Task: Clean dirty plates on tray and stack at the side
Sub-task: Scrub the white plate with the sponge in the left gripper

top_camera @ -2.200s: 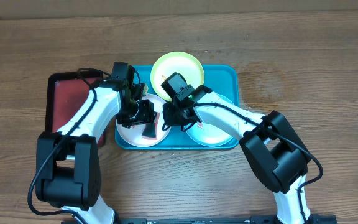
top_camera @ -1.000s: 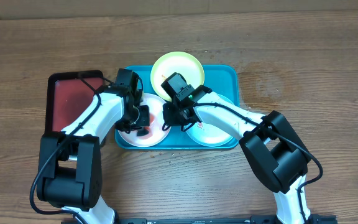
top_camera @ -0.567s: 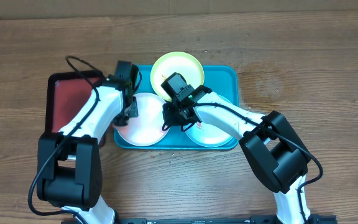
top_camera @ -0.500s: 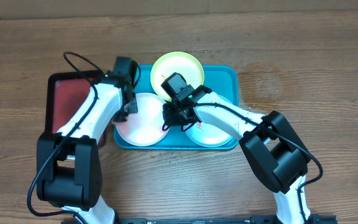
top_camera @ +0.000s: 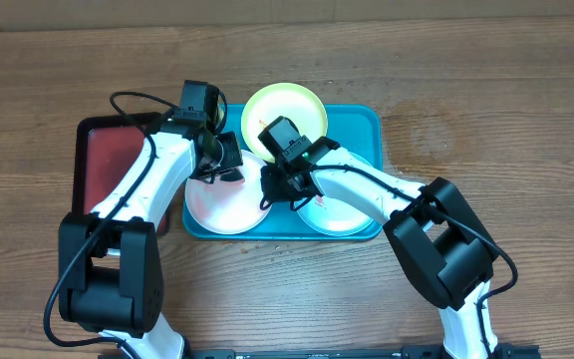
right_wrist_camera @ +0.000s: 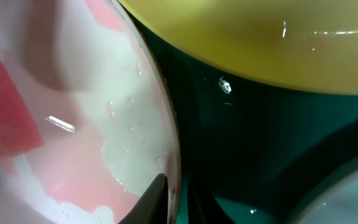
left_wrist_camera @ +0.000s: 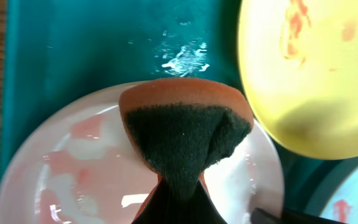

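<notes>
left gripper (left_wrist_camera: 176, 200): clamped on a folded sponge (left_wrist_camera: 184, 127), orange back, dark scrub face; held over the far edge of the white plate (top_camera: 223, 202)
right gripper (top_camera: 270, 191): fingers pinched on the white plate's right rim, one fingertip (right_wrist_camera: 156, 191) on its inner side
white plate: near-left in the blue tray (top_camera: 363, 128), wet with pink smears
yellow plate (top_camera: 285, 112): far middle of tray, overhanging its far rim, red-orange smears, its edge just beside the white plate
mint plate (top_camera: 342, 211): near-right in tray, partly under the right arm, small red spot
red tray (top_camera: 108, 160): left of blue tray, on the wooden table (top_camera: 486, 90)
</notes>
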Tool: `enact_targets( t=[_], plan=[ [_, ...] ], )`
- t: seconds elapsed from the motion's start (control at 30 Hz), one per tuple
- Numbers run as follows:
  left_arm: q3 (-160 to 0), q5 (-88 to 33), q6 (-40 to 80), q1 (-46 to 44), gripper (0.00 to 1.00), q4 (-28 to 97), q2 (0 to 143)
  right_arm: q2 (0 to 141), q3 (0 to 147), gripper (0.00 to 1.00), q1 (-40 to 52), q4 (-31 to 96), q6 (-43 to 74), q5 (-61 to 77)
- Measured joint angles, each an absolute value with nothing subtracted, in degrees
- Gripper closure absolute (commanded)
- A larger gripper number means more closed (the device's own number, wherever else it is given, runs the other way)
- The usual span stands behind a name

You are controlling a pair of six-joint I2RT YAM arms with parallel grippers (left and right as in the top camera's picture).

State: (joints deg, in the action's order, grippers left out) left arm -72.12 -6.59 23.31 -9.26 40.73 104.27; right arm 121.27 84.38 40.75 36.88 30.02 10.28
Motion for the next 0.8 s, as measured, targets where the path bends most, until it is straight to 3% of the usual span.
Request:
enact_targets(
  t=[0.6,0.8],
  plan=[
    [-65.84,-9.43,28.84,-9.26,0.96,35.68,105.21,121.27,84.38,0.86,40.75,36.88,29.98,10.28],
    [-65.56,-3.77,28.49,-9.26,0.96,40.01,105.27,121.27,84.38,0.86,40.75,36.88,30.00,10.26]
  ],
)
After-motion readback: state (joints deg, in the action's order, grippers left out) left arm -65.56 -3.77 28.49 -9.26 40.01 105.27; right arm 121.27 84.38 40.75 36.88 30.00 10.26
